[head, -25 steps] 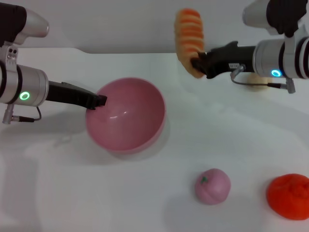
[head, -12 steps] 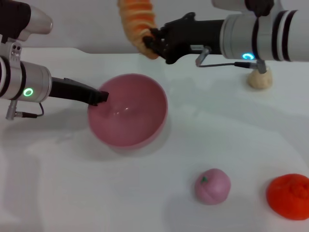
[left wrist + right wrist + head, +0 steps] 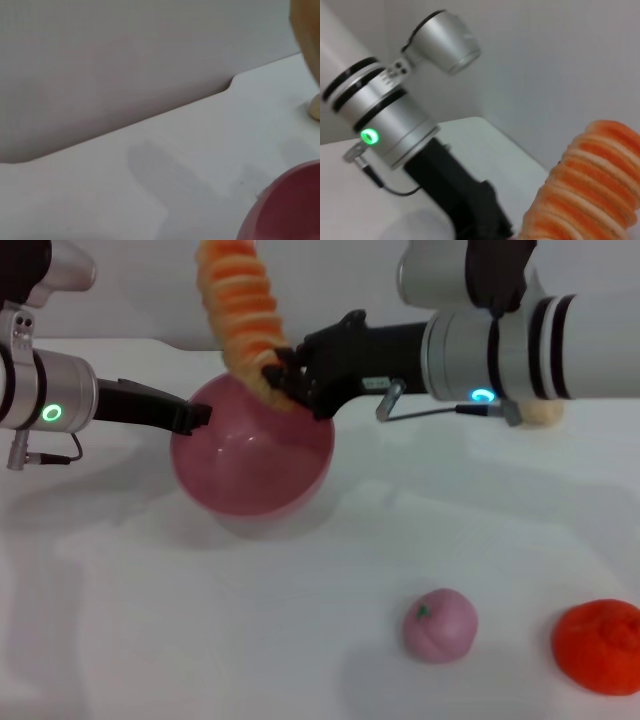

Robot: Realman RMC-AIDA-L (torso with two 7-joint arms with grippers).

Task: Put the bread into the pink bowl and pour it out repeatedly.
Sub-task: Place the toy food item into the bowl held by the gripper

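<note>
Holding the bread (image 3: 240,310) by its lower end, the right gripper (image 3: 283,380) reaches in from the right, its fingers closed on the loaf just above the far rim of the bowl (image 3: 250,455). The bread stands nearly upright, its orange-and-cream ridges rising above the gripper, with its bottom tip at the bowl's rim. The right wrist view shows the same ridged loaf (image 3: 590,185) close up. The left gripper (image 3: 195,417) is clamped on the bowl's left rim. The bowl is tilted, its opening turned so its inside faces the head camera. Its edge (image 3: 285,210) shows in the left wrist view. On the white surface (image 3: 200,630) nearer the robot lie a pink peach (image 3: 440,624) and an orange fruit (image 3: 600,646), well apart from the bowl.
</note>
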